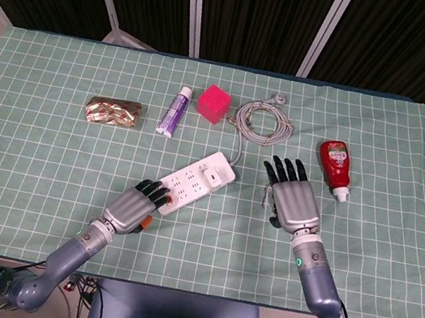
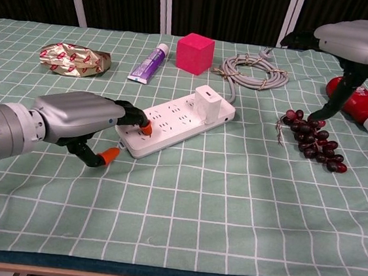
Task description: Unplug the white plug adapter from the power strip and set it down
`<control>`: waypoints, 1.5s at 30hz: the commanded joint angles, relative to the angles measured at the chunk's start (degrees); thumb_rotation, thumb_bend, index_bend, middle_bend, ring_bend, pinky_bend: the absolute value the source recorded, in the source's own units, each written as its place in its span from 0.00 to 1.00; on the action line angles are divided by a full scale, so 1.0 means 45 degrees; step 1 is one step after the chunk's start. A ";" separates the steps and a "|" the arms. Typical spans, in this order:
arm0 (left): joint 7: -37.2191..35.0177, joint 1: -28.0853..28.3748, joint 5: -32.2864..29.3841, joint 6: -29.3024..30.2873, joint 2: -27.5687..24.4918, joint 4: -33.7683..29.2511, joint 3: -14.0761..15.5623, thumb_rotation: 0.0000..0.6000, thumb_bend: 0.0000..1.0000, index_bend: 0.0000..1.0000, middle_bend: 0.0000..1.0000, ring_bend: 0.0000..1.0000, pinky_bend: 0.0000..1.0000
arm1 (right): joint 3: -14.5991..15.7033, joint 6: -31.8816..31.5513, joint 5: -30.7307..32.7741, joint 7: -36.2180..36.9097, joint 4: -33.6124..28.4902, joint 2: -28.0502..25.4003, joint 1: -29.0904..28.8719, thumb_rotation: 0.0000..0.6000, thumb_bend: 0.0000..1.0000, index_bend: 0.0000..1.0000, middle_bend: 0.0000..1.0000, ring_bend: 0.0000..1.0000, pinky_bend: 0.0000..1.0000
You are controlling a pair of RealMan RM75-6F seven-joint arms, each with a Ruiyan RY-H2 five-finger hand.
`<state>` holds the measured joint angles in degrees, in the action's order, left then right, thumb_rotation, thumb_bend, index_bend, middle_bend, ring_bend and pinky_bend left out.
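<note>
Low over the cloth, the left hand (image 2: 84,117) lies palm-down with its arm stretched in from the near-left edge of the table (image 1: 34,144), and its orange-capped fingertips (image 2: 147,128) rest on the near-left end of the power strip (image 1: 190,182); the thumb hangs beneath, just off that end, and nothing is grasped, the fingers lying loosely extended. At the far-right end of the strip the white plug adapter (image 2: 207,103) stands upright, seated in its socket, with neither hand on it. The right hand (image 1: 294,201) is held flat, back upward, to the right of the strip, fingers spread and straight and holding nothing; in the head view it covers most of the bunch of grapes (image 2: 312,140), while the chest view shows it raised above them with the thumb reaching down toward the bunch, and whether it touches the fruit cannot be told. Its forearm runs back toward the near edge of the table. Beyond the strip's far end lies its coiled cord (image 1: 262,123), with a pink cube (image 1: 213,102), a purple tube (image 1: 176,110) and a foil packet (image 1: 113,113) ranged to the left of the coil. A ketchup bottle (image 1: 335,166) lies to the right of the strip, past the grapes.
</note>
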<state>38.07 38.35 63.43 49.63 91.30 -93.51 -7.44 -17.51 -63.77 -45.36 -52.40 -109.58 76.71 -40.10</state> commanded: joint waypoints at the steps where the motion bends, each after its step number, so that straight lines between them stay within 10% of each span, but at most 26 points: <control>1: -0.0111 0.0097 0.0000 -0.0012 0.0165 0.0159 0.0096 1.00 0.53 0.19 0.11 0.03 0.12 | 0.0059 0.0107 0.0232 -0.0266 0.0279 0.0381 -0.0470 1.00 0.14 0.00 0.00 0.00 0.00; 20: -0.0597 0.0237 0.0104 0.0325 0.0422 0.0483 0.0670 1.00 0.53 0.20 0.11 0.03 0.12 | 0.0698 0.2301 -0.1898 0.0616 0.3048 0.1853 -0.2592 1.00 0.14 0.13 0.12 0.10 0.13; 45: -0.1298 0.0511 0.0105 0.0450 0.0332 0.0906 0.0977 1.00 0.53 0.20 0.11 0.02 0.12 | 0.0985 0.3434 -0.0910 0.1573 0.7054 0.4154 -0.4547 1.00 0.17 0.26 0.20 0.17 0.20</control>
<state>32.27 40.62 63.87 51.66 92.77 -89.46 -3.06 -13.11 -48.40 -49.65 -45.55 -78.24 95.06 -60.24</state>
